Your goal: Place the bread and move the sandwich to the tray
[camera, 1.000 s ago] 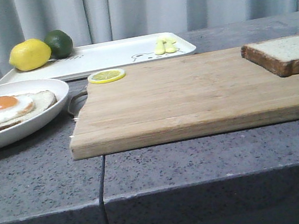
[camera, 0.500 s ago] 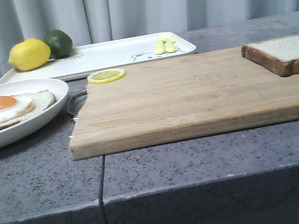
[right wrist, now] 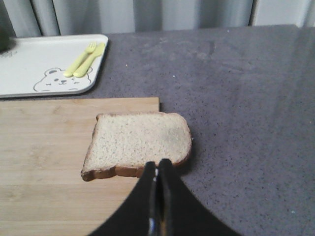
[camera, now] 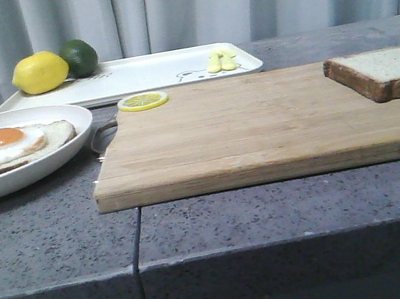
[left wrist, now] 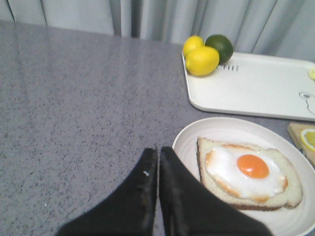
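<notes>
With both the left gripper (left wrist: pixel 158 150) and the right gripper (right wrist: pixel 157 164) pinched closed on nothing, the bread (right wrist: pixel 139 144) lies flat on the cutting board's (camera: pixel 258 128) right end (overhanging its edge), likely light and squashable, so best nipped gently by its firmer crust.

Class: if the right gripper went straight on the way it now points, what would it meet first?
Most likely the bread: the right gripper, jaws shut, points at its near crust on the cutting board. Its height above the slice is unclear.
</notes>
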